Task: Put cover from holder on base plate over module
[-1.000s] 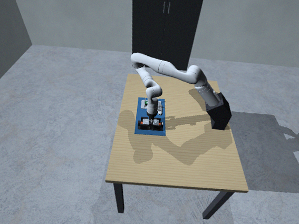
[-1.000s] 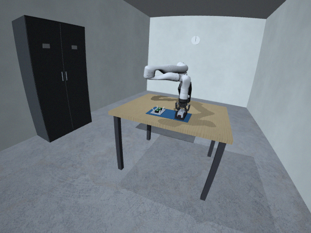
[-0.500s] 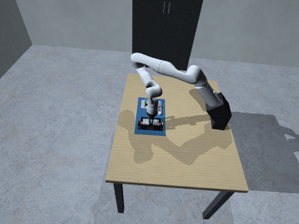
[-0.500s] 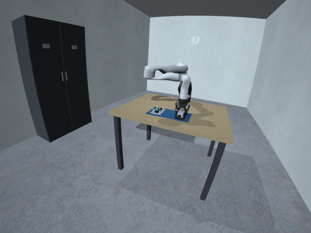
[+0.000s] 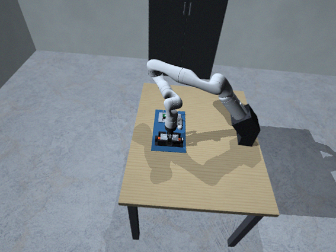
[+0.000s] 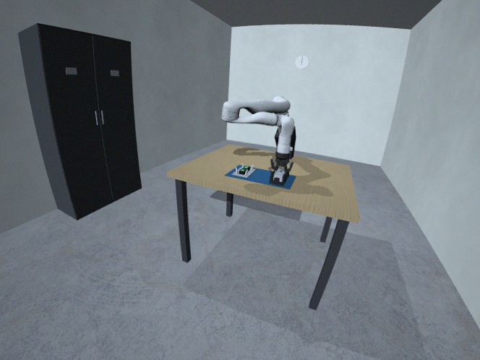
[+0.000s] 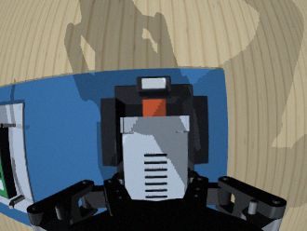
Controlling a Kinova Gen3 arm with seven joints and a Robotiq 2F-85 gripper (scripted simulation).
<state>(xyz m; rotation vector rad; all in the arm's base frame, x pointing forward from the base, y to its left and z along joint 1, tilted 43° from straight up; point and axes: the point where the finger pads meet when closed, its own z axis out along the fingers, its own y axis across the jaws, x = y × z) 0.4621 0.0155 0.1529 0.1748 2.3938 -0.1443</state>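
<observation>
The light grey cover (image 5: 164, 136) (image 6: 280, 175) (image 7: 134, 163), with slots in its top, sits in the black holder (image 5: 159, 142) (image 7: 108, 140). My gripper (image 5: 169, 137) (image 6: 280, 170) (image 7: 155, 177) points down over the holder and is shut on the cover, one finger at each side. The fingertips are hidden in the wrist view. The cover's sides look slightly narrower near the fingers than at the far end. The green and black module (image 5: 164, 115) (image 6: 244, 169) (image 7: 2, 172) sits uncovered on the pale base plate (image 6: 242, 175) (image 7: 18, 126), with upright pale posts around it.
A blue mat (image 5: 158, 128) (image 6: 259, 176) (image 7: 65, 140) lies under both holder and base plate on the wooden table (image 5: 191, 191) (image 6: 205, 170). An orange block (image 7: 153, 107) shows at the cover's end in the holder. The posts stand up around the module.
</observation>
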